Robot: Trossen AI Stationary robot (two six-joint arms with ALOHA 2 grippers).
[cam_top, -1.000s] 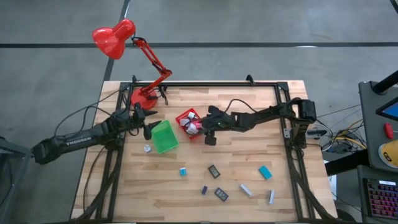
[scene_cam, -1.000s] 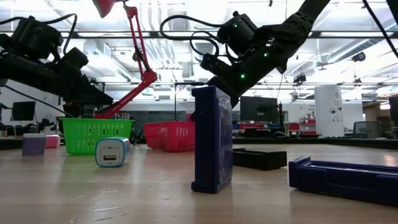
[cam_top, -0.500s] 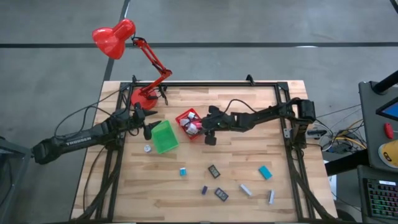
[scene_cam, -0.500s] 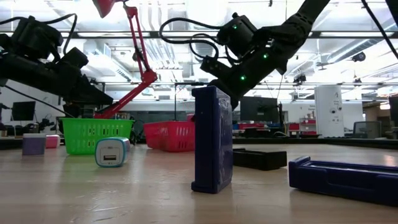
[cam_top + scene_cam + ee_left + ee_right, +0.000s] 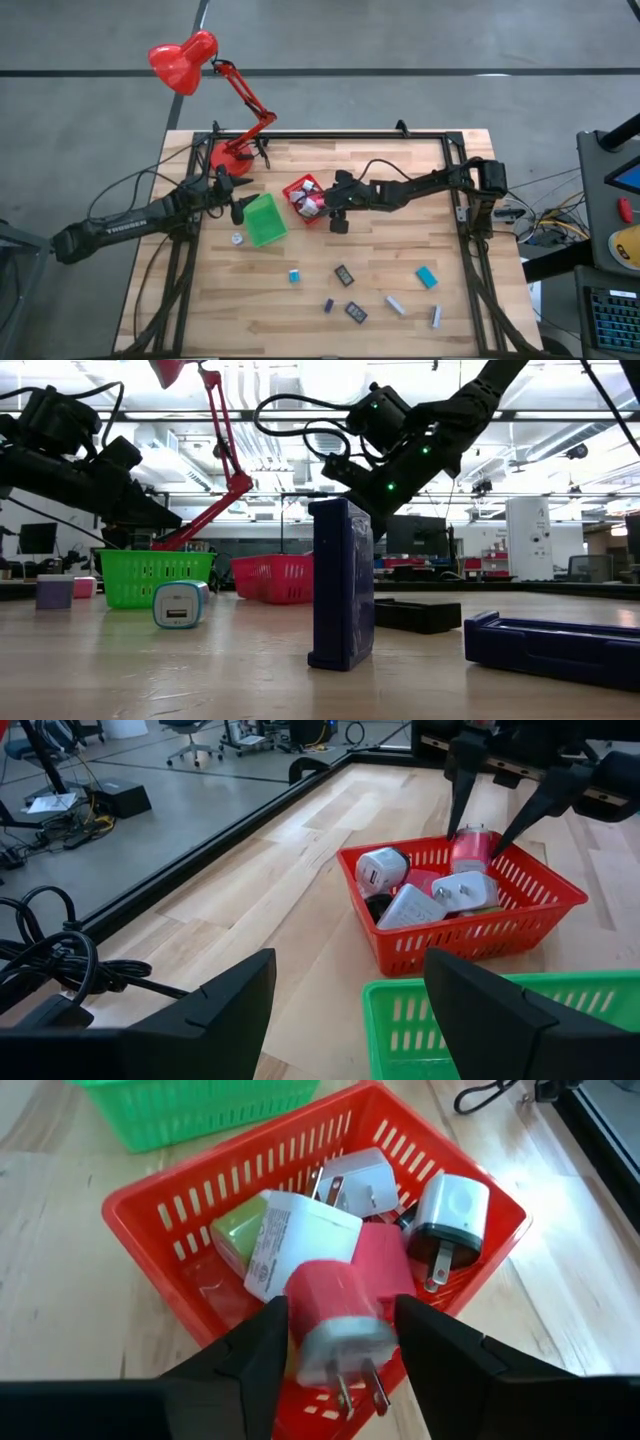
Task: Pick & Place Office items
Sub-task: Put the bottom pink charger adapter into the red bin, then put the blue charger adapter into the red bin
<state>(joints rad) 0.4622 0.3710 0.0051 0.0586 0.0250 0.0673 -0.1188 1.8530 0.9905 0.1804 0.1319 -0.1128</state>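
Over the red bin (image 5: 160,1210) near the middle of the surface (image 5: 400,260), the right gripper (image 5: 335,1355) hangs with a pink plug (image 5: 335,1315) between its jaws, above the white and green chargers (image 5: 300,1240) piled inside; at the bin's nine o'clock the left gripper (image 5: 345,1010) waits by the green bin (image 5: 265,220), jaws wide, while loose office items (image 5: 345,275) lie scattered toward six o'clock

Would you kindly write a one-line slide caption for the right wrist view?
Right gripper holds a pink charger above the red basket of plug adapters.
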